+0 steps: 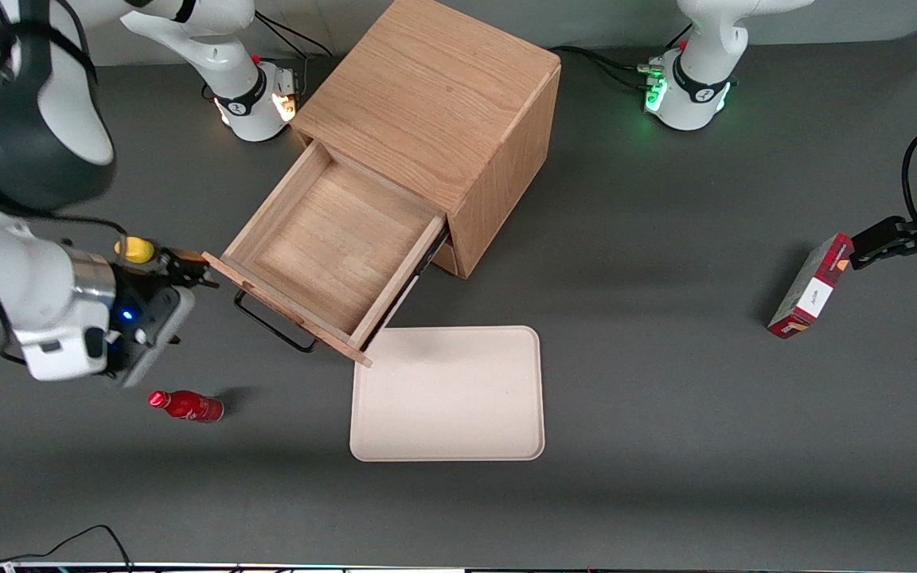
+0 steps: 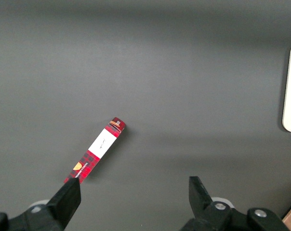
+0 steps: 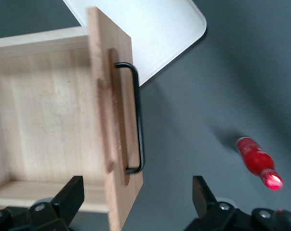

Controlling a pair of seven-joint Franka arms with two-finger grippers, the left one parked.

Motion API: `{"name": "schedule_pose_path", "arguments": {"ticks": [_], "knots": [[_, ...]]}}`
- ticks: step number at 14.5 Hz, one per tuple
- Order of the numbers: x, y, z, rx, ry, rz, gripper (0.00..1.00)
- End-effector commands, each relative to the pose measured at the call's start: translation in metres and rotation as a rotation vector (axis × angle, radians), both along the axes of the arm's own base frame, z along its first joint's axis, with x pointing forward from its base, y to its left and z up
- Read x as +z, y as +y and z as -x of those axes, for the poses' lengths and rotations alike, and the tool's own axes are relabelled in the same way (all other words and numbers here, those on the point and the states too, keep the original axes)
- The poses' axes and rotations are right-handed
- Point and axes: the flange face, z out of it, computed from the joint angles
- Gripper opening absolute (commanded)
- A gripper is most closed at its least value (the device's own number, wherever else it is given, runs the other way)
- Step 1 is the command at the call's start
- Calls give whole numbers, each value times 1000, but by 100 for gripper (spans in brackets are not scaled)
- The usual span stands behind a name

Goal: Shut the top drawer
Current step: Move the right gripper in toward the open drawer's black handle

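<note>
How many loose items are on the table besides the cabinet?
4: red bottle near the open gripper, tray by the top drawer, red box toward the parked arm's end, yellow lemon by the open gripper.

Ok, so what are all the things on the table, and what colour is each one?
cabinet: one, light wood, standing on the table in front of the two arm bases.
top drawer: one, light wood with a black bar handle, pulled out of the cabinet, nothing inside.
tray: one, cream, flat on the table, nearer the front camera than the drawer.
bottle: one, red, lying on its side toward the working arm's end of the table.
box: one, red with a white label, toward the parked arm's end.
lemon: one, yellow, partly hidden by the working arm.
table: one, dark grey.
pincer: one, black, open, at the end of the drawer front, above and beside it.
</note>
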Motion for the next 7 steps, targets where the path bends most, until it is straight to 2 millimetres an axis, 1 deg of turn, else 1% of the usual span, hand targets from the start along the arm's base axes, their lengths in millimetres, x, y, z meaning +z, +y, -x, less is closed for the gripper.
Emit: {"name": "schedule_pose_path", "arguments": {"ticks": [1,3,5,7], "knots": [[-35,5,-14,-6,35,-17,100],[-58,5,-21,-9,55,-22,100],[-74,7,-24,-18,79,-16,100],[-84,8,-23,-50,100,-6,100]]}}
